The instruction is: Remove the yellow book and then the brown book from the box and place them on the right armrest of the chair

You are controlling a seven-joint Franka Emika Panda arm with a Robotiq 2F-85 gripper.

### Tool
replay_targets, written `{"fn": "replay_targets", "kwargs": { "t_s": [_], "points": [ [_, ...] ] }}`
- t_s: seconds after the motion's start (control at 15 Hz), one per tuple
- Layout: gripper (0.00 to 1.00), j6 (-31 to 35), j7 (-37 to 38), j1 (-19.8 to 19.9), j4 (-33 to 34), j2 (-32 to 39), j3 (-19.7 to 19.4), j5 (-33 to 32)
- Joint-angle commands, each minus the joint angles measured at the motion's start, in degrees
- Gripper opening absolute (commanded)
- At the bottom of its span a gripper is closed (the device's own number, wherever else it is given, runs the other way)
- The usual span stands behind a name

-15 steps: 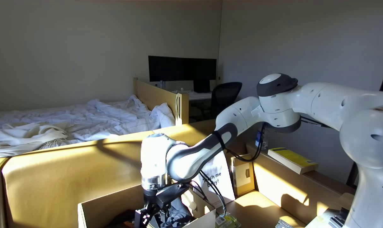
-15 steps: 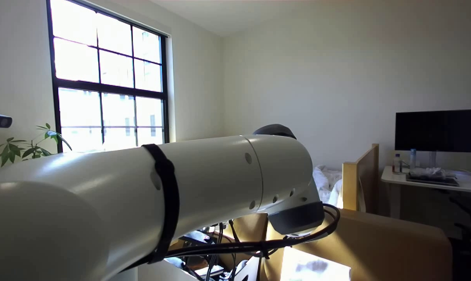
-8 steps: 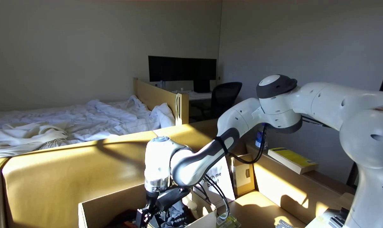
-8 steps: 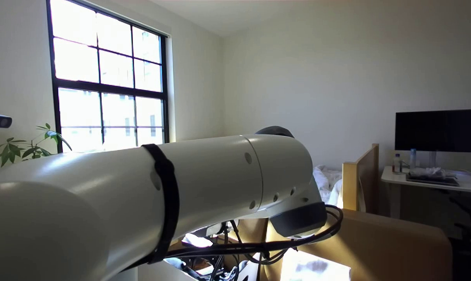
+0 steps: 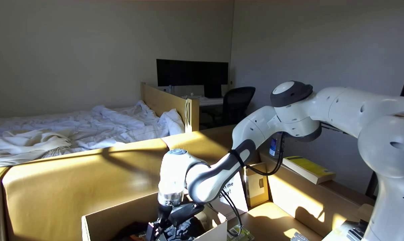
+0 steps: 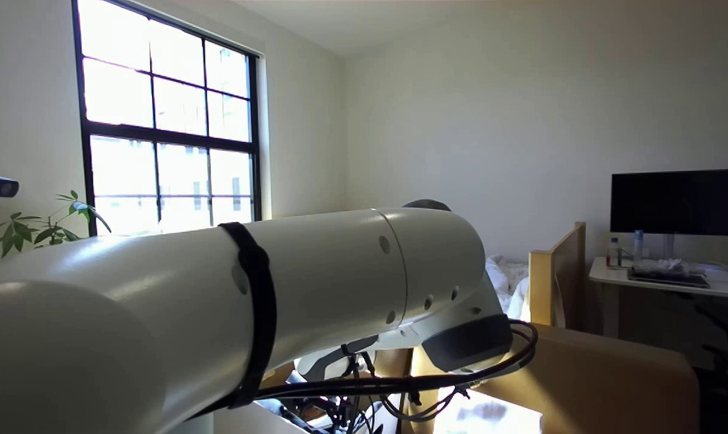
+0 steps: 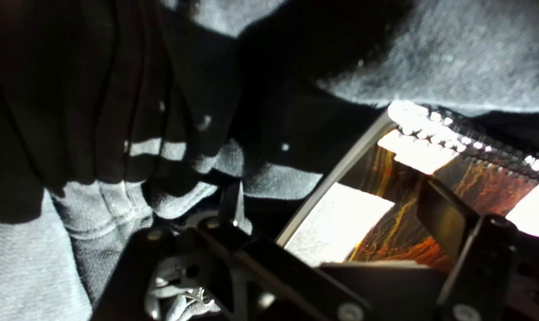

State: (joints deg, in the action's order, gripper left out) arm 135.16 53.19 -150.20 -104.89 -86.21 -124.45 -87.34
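The yellow book (image 5: 307,167) lies flat on the right armrest (image 5: 347,194) in an exterior view. The box (image 5: 121,214) stands open on the chair seat. In the wrist view the brown book (image 7: 385,218) has a dark, glossy cover with orange and yellow streaks and a black spiral edge. It lies tilted among cloth, with bright sun patches on it. My gripper (image 7: 332,196) is down inside the box, its jaws wide apart. One finger (image 7: 443,214) is over the book's cover and the other is past its pale edge. Contact cannot be told.
Grey and black cloth (image 5: 185,229) fills the box round the gripper. A white printed sheet (image 5: 237,197) and a small brown upright item (image 5: 255,187) lean beside the box. A bottle (image 5: 275,147) stands behind the yellow book. Arm cables (image 6: 412,380) hang above the box.
The arm has moved down and to the right in an exterior view, with the gripper staying in the box. The yellow book on the armrest has not moved.
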Motion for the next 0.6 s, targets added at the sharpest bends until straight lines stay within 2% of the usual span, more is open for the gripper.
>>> {"fn": "replay_targets", "kwargs": {
  "t_s": [0.0,0.13,0.2,0.27,0.53],
  "points": [
    [1.00,4.7,-0.7,0.1,-0.3,0.0,-1.6,0.9],
    [1.00,6.6,-2.1,0.1,-0.7,0.0,-2.7,2.2],
    [0.75,7.6,-3.8,0.2,-1.0,0.0,-3.1,3.3],
    [0.74,8.4,-5.1,0.2,-1.2,0.0,-3.4,4.2],
    [0.48,13.2,-11.4,0.1,-1.0,0.0,-3.2,8.4]
  ]
}}
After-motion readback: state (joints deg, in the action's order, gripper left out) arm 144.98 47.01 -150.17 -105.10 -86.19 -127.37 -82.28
